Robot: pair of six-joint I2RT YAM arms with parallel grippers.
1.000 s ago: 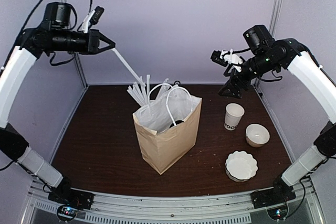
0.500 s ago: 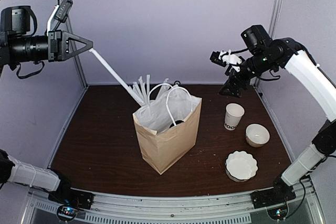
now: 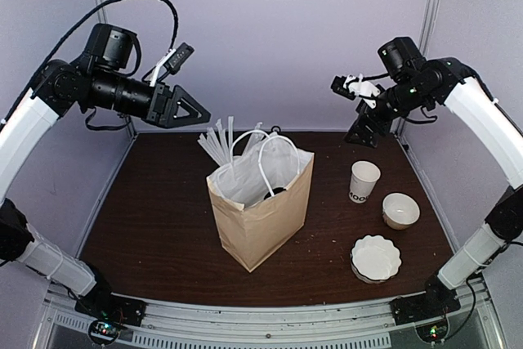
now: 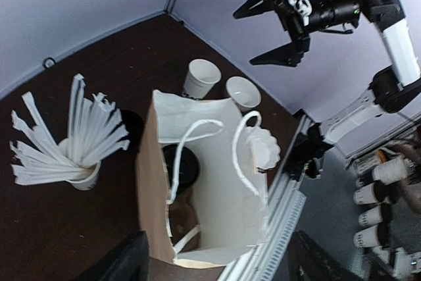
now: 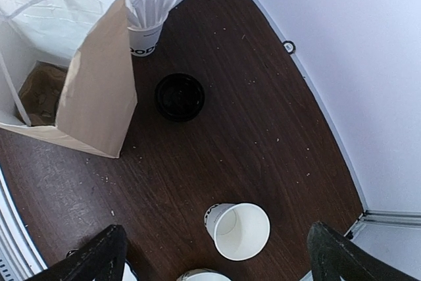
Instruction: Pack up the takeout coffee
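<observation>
The brown paper bag [image 3: 260, 210] stands open mid-table. Low inside it shows a round black lid [image 4: 181, 166], the takeout coffee; its cup is hidden by the bag's wall. A white wrapped straw [image 4: 186, 239] lies at the bag's bottom. My left gripper [image 3: 204, 114] hangs open and empty high over the bag's back left; its fingers frame the bag's mouth in the left wrist view [image 4: 220, 268]. My right gripper [image 3: 364, 132] is open and empty high at the back right, over the lidless white cup [image 5: 240, 228].
A white cup of wrapped straws [image 3: 216, 140] stands behind the bag, with a round black lidded thing [image 5: 179, 97] on the table beside it. Right of the bag are the lidless cup [image 3: 364, 181], a white bowl [image 3: 400, 210] and a stack of white fluted dishes [image 3: 376, 257].
My left gripper held a wrapped straw, swung up and left, then came over the bag and opened; the straw is out of its fingers. The right arm has barely moved.
</observation>
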